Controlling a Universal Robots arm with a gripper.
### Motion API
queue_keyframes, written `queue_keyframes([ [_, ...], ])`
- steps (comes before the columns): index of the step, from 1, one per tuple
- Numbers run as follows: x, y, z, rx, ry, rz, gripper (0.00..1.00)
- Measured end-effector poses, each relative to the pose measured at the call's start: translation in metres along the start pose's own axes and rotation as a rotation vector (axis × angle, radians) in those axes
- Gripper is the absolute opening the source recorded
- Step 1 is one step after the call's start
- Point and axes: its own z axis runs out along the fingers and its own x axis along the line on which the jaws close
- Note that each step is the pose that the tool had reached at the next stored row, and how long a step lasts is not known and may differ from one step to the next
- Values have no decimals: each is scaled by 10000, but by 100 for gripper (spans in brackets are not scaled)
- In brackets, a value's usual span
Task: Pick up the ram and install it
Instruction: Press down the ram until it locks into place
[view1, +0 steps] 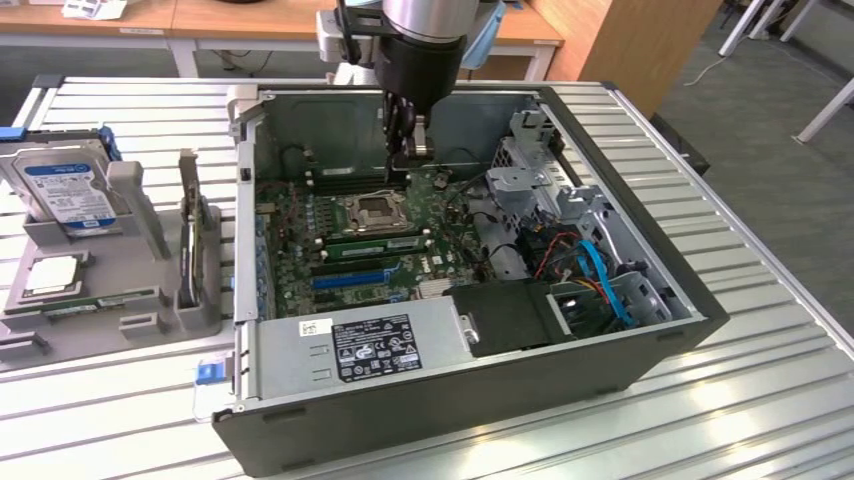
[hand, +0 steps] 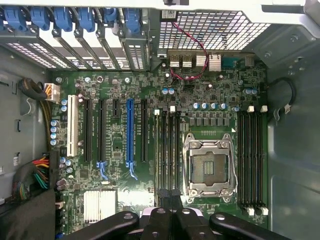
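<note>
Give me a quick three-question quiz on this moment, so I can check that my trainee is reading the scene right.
1. True or false: the gripper hangs outside the computer case.
2. Where is the hard drive? A: standing in a grey holder on the exterior view's left of the case. B: mounted inside the case. C: in the gripper.
3. Short answer: are the gripper's jaws open or shut?

Key
1. False: it reaches down into the case, just above the motherboard.
2. A.
3. Shut.
</note>
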Motion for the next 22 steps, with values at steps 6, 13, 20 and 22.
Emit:
queue_keyframes([
  [6, 0, 0, 0, 0, 0, 0, 10],
  [13, 0, 0, 0, 4, -6, 120, 10],
  [20, 0, 0, 2, 40, -48, 1135, 10],
  [22, 0, 0, 3, 52, -63, 1476, 10],
])
